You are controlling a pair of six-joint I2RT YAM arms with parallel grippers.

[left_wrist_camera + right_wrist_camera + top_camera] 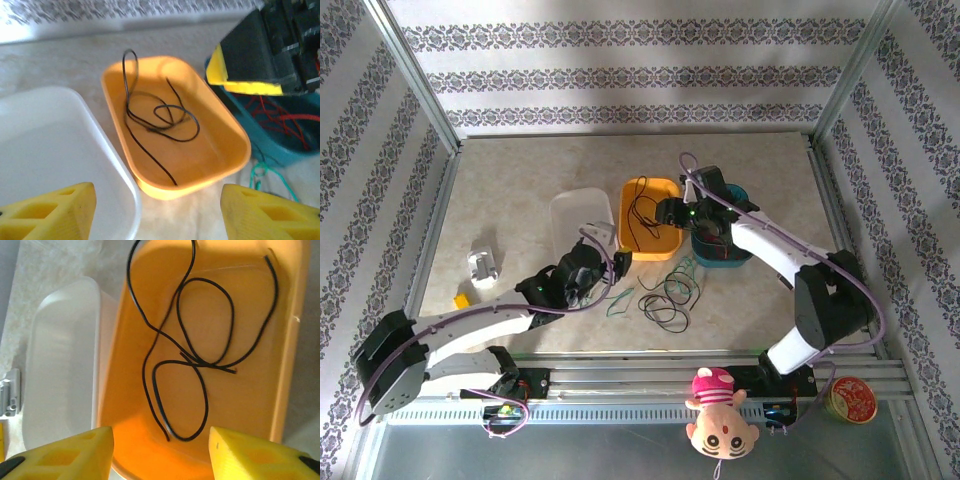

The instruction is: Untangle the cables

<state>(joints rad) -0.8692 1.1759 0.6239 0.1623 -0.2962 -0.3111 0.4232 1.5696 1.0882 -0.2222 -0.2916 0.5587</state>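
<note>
Patterned walls enclose a pale marbled desk point(510, 190). The left gripper point(157, 210) is spread wide and empty, beside the white bin point(582, 215). Two black cables lie loosely looped in the orange bin point(650, 182). The right gripper point(161, 450) hangs over it, wide and empty. The green and black cables point(665, 300) lie tangled on the desk, near side of the bins. A red cable point(272, 117) sits in the teal bin point(285, 152). Expect light, limp, thin wire. Pinch a free end or a raised loop.

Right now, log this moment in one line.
left gripper open | right gripper open above orange bin | black cables inside it | red cable in teal bin
</note>
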